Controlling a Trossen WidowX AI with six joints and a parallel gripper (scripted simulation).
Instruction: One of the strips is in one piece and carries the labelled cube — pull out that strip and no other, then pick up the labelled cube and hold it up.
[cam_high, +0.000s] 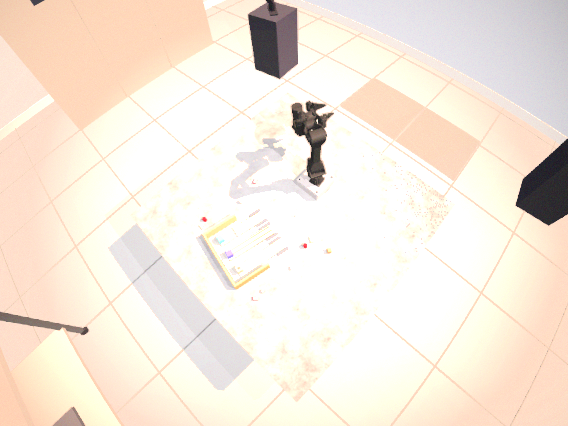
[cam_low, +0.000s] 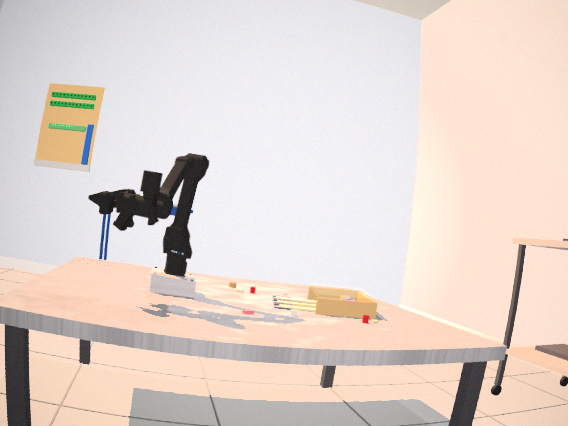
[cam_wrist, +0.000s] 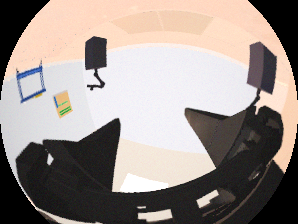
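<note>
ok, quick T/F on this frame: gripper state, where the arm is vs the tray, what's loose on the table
1. The gripper is open and holds nothing. True.
2. The gripper is down at the wooden tray. False: it is raised above the table, pointing away from the tray, on the other side of the arm's base.
3. Strips stick out of the tray toward the arm's base. True.
4. No loose small blocks lie on the table. False: small red blocks lie outside the tray, one near its corner.
5. The tray stands on the floor. False: it sits on the table.
</note>
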